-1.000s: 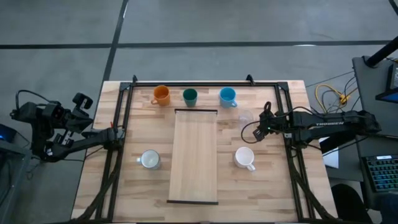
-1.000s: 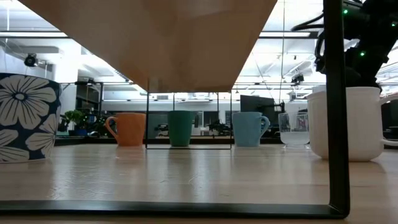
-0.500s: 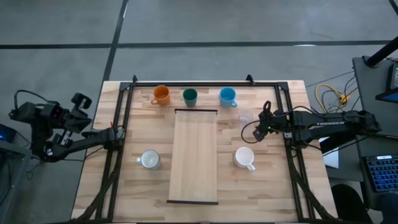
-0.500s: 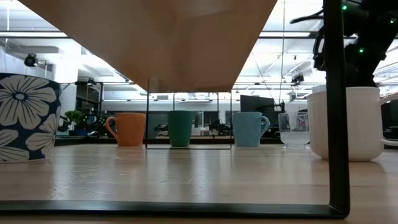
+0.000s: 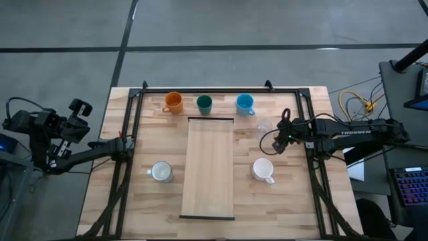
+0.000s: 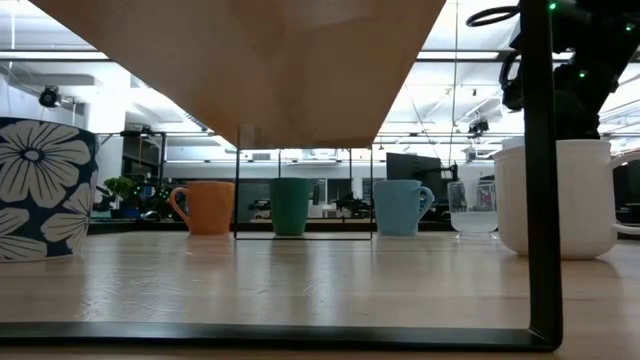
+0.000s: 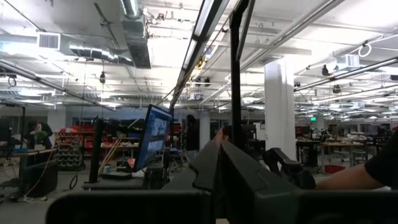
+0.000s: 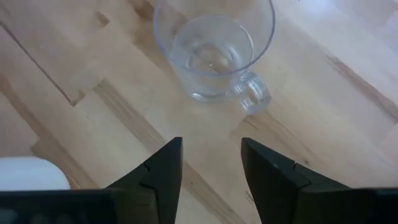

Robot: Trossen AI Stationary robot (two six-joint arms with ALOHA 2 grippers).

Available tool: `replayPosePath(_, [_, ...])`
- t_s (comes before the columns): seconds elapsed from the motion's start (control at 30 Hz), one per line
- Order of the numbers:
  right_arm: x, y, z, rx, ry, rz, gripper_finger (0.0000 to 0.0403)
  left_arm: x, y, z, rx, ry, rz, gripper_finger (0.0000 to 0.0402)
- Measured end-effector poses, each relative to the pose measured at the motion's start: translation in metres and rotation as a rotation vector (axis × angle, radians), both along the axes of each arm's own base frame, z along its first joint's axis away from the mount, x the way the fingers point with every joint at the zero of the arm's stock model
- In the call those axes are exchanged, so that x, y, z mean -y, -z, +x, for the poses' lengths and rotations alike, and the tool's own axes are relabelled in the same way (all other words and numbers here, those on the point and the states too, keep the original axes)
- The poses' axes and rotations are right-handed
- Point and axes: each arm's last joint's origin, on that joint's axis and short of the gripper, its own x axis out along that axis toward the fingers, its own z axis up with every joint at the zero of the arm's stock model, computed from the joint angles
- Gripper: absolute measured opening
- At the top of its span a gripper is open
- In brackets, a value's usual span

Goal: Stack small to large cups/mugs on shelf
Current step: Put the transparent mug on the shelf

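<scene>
The shelf (image 5: 210,167), a pale wood board with dark end strips, lies along the table's middle and carries nothing. An orange mug (image 5: 173,102), a dark green cup (image 5: 204,104) and a light blue mug (image 5: 245,104) stand in a row behind it. A clear glass (image 5: 265,126) and a white mug (image 5: 263,170) stand to its right, and a dark blue mug (image 5: 160,172) with white flowers to its left. My right gripper (image 5: 275,144) hangs open above the table between the glass (image 8: 214,46) and the white mug, touching nothing. My left gripper (image 5: 77,109) is shut, off the table's left edge.
A black metal frame (image 5: 137,100) runs around the work area, and one upright (image 6: 540,170) stands in front of the white mug (image 6: 555,200) in the low view. Bare tabletop lies near the front edge. Cables and a keyboard sit right of the table.
My left gripper has drawn farther away from the table's left edge. My right arm has risen a little above the spot between the glass and the white mug. The cups and the shelf have stayed where they were.
</scene>
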Motion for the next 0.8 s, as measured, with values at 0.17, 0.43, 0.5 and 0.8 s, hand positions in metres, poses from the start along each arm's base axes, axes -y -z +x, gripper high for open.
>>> replayPosePath(0.17, [0.0000, 0.0000, 0.0001, -0.015, -0.048, -0.019, 0.0149, 0.0001, -0.0002, -0.0003, 0.001, 0.000, 0.001, 0.0004])
replayPosePath(0.43, [0.0012, -0.0002, 0.0001, -0.020, -0.060, -0.029, 0.0138, 0.0000, -0.0001, -0.0001, 0.002, -0.005, 0.008, 0.0004])
replayPosePath(0.5, [0.0022, -0.0001, 0.0005, -0.017, -0.053, -0.030, 0.0136, -0.0001, -0.0001, -0.0001, 0.002, -0.009, 0.008, 0.0004])
replayPosePath(0.8, [0.0082, 0.0089, 0.0081, -0.079, -0.019, -0.021, 0.0134, -0.0004, -0.0002, 0.0008, -0.001, -0.008, 0.007, 0.0004])
